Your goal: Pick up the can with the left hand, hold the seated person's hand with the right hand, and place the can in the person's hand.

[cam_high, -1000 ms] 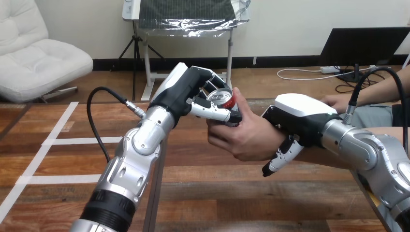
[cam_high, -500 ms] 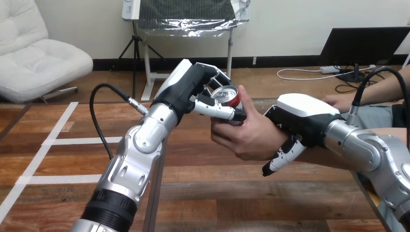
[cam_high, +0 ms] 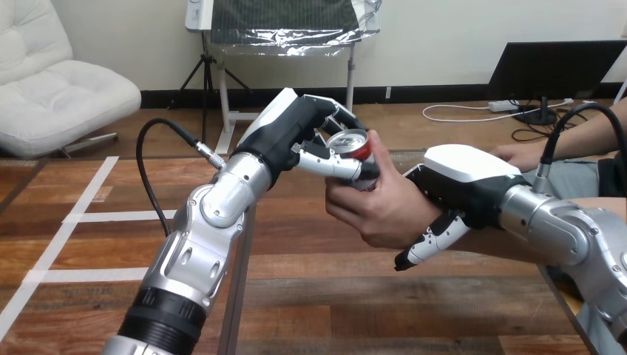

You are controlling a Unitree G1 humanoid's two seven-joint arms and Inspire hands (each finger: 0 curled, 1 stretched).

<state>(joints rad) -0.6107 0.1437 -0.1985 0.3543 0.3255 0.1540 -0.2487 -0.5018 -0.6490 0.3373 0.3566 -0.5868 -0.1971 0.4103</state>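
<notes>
Can (mostly hidden) in left hand

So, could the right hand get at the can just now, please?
Probably not: the right hand is curled round the person's wrist, and the person's hand sits between it and the can in the left hand.

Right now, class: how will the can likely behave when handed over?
The can looks smooth, so probably slippery. Round, it would likely roll if dropped. The left robot hand and the person's hand are both on it, so tipping seems unlikely.
</notes>
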